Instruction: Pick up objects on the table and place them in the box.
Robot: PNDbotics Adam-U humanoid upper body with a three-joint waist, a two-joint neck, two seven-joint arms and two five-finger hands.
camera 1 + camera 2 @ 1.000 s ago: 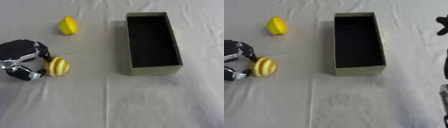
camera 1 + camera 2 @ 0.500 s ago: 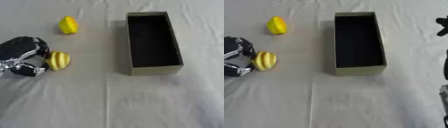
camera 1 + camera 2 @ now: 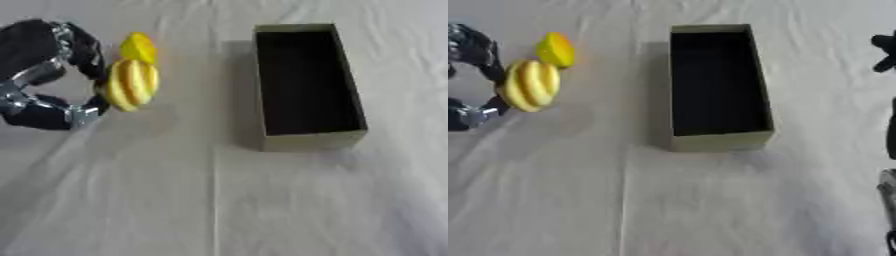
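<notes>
Near the table's left edge, our left hand (image 3: 44, 75) has its fingers clamped on the ribbed yellow-and-cream rounded object (image 3: 129, 84), carried above the white cloth, a smaller plain yellow object (image 3: 137, 48) just behind. We judge we're mid-transport: next, swing right over the open olive rectangular box (image 3: 306, 82) and release.

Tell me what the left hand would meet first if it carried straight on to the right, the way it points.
Probably the box. The left hand, holding a ribbed yellow fruit, points toward its near wall. A smaller yellow fruit sits just beyond, likely off that line; depth is unclear.
</notes>
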